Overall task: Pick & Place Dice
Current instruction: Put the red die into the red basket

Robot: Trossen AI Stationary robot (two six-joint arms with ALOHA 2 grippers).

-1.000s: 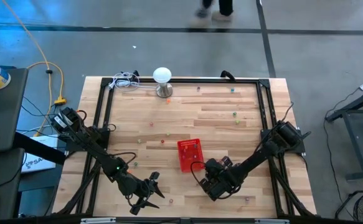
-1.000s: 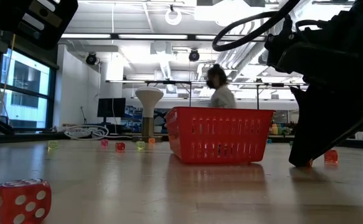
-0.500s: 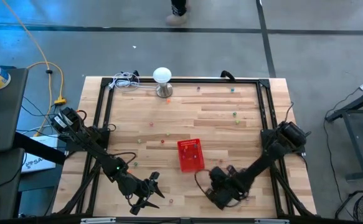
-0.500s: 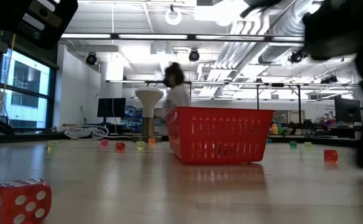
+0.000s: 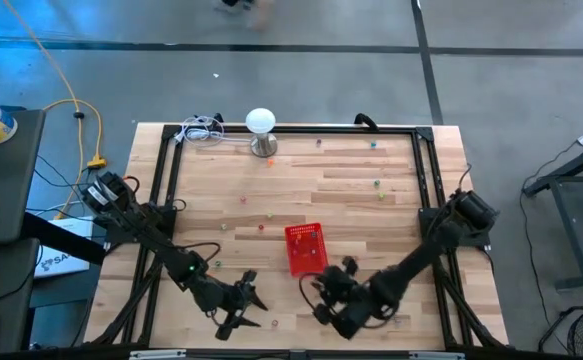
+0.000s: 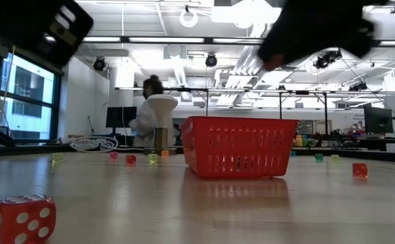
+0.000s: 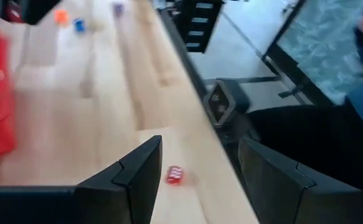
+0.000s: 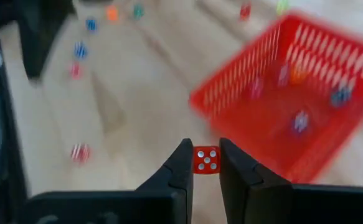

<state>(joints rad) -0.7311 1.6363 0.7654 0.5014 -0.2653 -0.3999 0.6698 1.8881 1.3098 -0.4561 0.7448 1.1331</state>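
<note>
Small dice of mixed colours lie scattered on the wooden table. The red basket stands near the middle with several dice inside. My right gripper hangs in the air near the basket's front corner, shut on a red die. My left gripper is open near the table's front edge, left of the basket. A red die lies on the table beyond its fingers. Another red die sits close to the low camera. My right gripper pinches the red die by two opposite faces between its two fingers. The fingers slant down toward the basket. The die is lifted clear of the table, a spotted face turned to the wrist camera.
A white dome-topped lamp and a coil of cable stand at the far edge. A black frame runs around the table. A person moves in the room behind. A red die lies right of the basket.
My right gripper has risen from the table right of the basket and tipped less steeply, carrying the red die up clear of the table, and has shifted toward the basket. The person behind the table has walked from right to left.
</note>
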